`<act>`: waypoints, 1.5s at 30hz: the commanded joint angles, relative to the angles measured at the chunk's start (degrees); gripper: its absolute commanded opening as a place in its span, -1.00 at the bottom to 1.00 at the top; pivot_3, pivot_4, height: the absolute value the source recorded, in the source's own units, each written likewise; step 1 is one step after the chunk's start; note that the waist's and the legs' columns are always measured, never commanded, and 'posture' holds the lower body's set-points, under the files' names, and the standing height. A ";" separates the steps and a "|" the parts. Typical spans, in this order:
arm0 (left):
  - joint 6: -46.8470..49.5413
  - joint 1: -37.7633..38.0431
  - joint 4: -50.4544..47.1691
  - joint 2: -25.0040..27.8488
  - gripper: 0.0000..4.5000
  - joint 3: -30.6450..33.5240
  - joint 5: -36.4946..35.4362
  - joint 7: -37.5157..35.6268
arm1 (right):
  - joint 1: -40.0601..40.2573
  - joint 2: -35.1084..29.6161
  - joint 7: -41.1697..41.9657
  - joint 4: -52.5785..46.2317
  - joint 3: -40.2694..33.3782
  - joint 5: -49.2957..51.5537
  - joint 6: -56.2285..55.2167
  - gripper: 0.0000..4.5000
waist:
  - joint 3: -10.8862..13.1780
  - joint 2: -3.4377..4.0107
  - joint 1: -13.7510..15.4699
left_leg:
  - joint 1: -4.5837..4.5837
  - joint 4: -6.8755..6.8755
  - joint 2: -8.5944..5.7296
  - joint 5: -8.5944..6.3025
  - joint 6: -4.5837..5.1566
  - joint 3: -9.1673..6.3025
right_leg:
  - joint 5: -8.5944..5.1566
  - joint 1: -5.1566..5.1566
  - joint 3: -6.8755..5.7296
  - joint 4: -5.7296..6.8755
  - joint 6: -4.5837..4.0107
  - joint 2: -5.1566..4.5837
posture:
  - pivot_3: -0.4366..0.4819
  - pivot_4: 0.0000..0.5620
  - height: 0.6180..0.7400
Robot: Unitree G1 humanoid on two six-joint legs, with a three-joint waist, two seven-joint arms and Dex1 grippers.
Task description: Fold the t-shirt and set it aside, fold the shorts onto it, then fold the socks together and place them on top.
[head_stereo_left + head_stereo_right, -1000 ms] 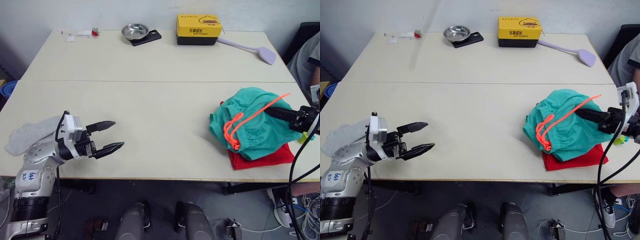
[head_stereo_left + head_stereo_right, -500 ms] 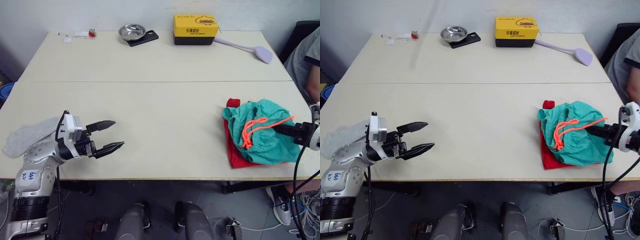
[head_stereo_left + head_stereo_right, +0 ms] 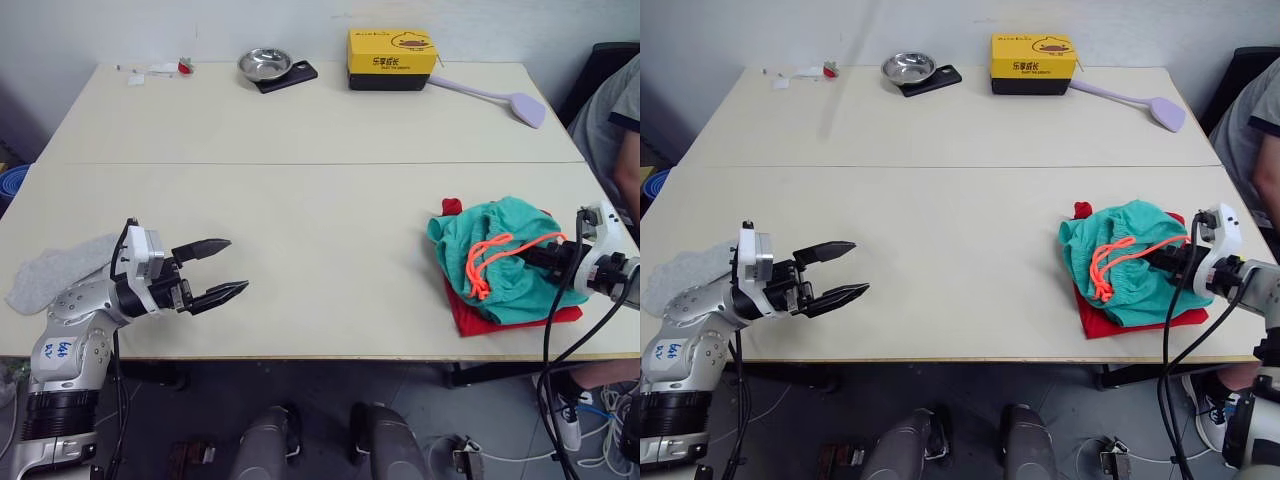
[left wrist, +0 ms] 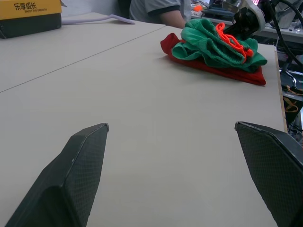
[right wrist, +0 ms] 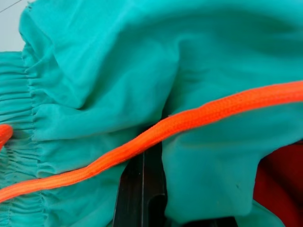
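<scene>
**A:** What do the head views show?

**B:** A big table [image 3: 320, 200]. The green shorts [image 3: 500, 262] sit bunched up on the red t-shirt [image 3: 510, 318], near the table's right edge. An orange drawstring [image 3: 495, 260] runs over the shorts. The right gripper [image 3: 535, 256] pokes into the shorts. The grey socks [image 3: 55, 272] lie at the table's left edge, just behind the left gripper [image 3: 222, 269]. Its two fingers are spread wide and hold nothing.

**A:** And far from the shorts?

**B:** A yellow box [image 3: 392, 58], a metal bowl [image 3: 266, 64] and a purple spatula [image 3: 500, 97] sit at the table's far side.

**A:** The left wrist view?

**B:** Two black fingers [image 4: 71, 179] wide apart over bare table. The shorts and t-shirt lie well beyond them.

**A:** The right wrist view?

**B:** Green cloth close up, with the orange string across it. One black finger [image 5: 142, 189] hides under the cloth. That hand is squeezed shut.
</scene>
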 commanded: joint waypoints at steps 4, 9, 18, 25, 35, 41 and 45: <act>-0.16 0.20 -1.06 1.47 1.00 1.64 -0.38 -0.38 | 2.27 -2.77 0.41 -3.29 -4.12 1.59 0.99 -0.99 | 0.00 0.00 0.02 | 0.00 0.02 0.00 0.00 0.03 0.00 | 0.00 0.01 0.01 0.01 0.01 0.00 | -0.05 -0.47 1.00; 0.04 0.75 -1.21 2.41 1.00 1.94 -0.68 -0.75 | 5.79 -6.75 3.95 -7.57 -5.70 3.31 2.79 -0.40 | 0.00 0.01 0.10 | 0.00 0.02 0.00 -0.02 0.07 0.00 | 0.01 0.00 0.02 0.00 0.01 -0.01 | -0.05 -0.47 1.00; 1.29 1.71 -0.51 4.43 1.00 2.96 -1.24 -2.88 | 27.68 -18.09 24.69 -13.69 -14.99 -1.43 -20.53 0.98 | -0.01 0.01 0.62 | 0.07 0.06 0.01 -0.18 0.11 0.16 | 0.05 0.05 0.14 -0.06 0.11 0.04 | -0.05 -0.47 1.00; 2.35 7.58 -1.61 5.50 1.00 6.78 -0.40 0.32 | 30.45 -4.60 31.92 -27.71 -12.02 -0.16 -46.18 0.99 | -0.05 -0.10 -0.27 | 0.33 0.02 0.22 -0.40 -0.17 0.30 | 0.07 0.15 0.39 -0.11 0.14 0.24 | -0.05 -0.47 1.00; -0.18 25.94 -9.18 1.69 1.00 20.45 -1.11 7.46 | 30.74 14.18 34.00 -31.57 5.70 -5.25 -71.44 0.99 | -0.08 -0.17 0.15 | 0.36 0.11 0.39 -0.58 -0.37 0.36 | 0.00 0.12 0.54 -0.18 -0.01 0.34 | -0.05 -0.47 1.00; 1.38 38.68 -5.51 -5.21 1.00 35.54 -4.17 15.56 | 31.24 18.29 31.34 -35.38 8.92 -2.67 -72.41 0.99 | -0.13 -0.25 -0.15 | 0.42 0.10 0.51 -0.78 -0.32 0.36 | -0.05 0.05 0.57 -0.20 -0.12 0.40 | -0.05 -0.47 1.00; 1.54 43.04 -3.32 -9.12 1.00 42.26 -5.66 21.05 | 34.14 17.39 30.21 -38.84 9.29 -0.94 -70.64 0.99 | -0.19 -0.36 0.15 | 0.43 0.08 0.52 -0.95 -0.14 0.32 | -0.09 -0.03 0.56 -0.31 -0.21 0.38 | -0.05 -0.47 1.00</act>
